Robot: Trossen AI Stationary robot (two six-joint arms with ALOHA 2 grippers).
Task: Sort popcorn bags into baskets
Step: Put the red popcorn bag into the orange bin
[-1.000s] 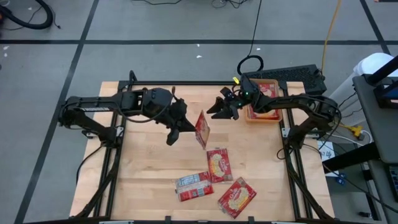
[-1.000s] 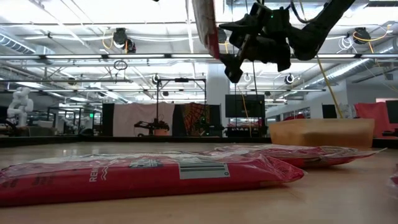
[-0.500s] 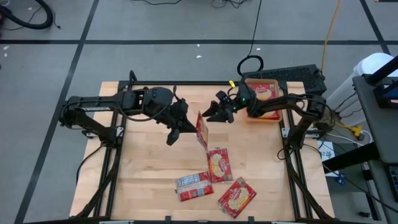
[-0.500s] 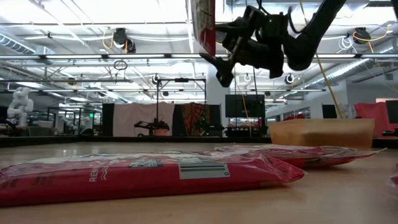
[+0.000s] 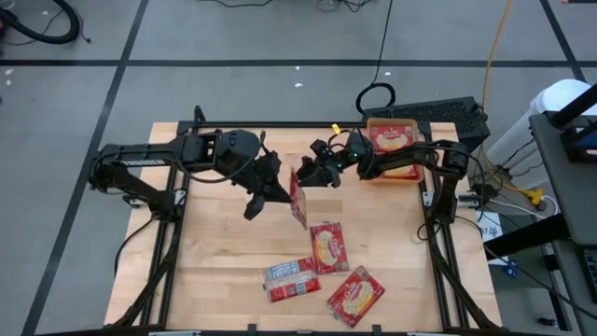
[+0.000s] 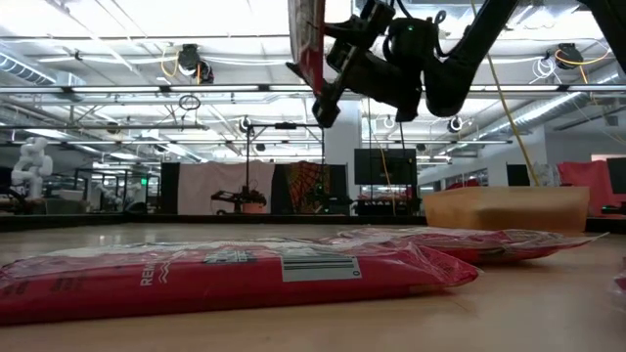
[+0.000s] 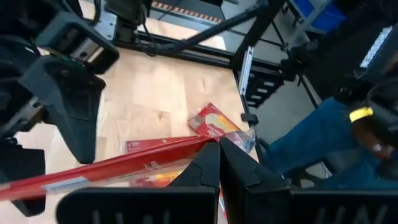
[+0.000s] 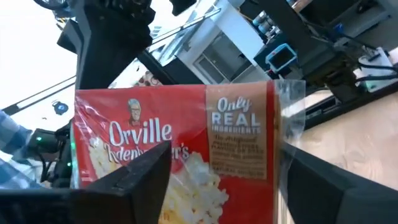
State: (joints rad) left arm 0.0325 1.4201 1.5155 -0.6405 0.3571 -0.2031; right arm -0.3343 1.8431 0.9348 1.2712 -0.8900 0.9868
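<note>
High view: left gripper clamped on top edge of held bag, bag on edge above table centre; right gripper now closed in from basket side, earlier well apart, now just beside bag's upper end, jaws spread wide, not yet gripping. Basket at table's far right corner, at least two bags inside. Three loose bags near front edge: upright one, barcode-side one, angled one. Table otherwise bare wood. Low view: held bag hanging high at top, shifted left vs. a sec ago; right gripper moved w/ it, fingers straddling bag's lower edge, no contact confirmed. Barcode-side bag flat in fgd, another bag behind, basket at right. Left wrist view: own fingers shut tight on thin red bag edge; right arm's finger close beside. Right wrist view: bag face fills frame between own wide-set fingers, centred for pinch. Meaning: handover left→right abt to happen; est. next = right shuts, left lets go, carry to basket. Three bags left to sort after.
</note>
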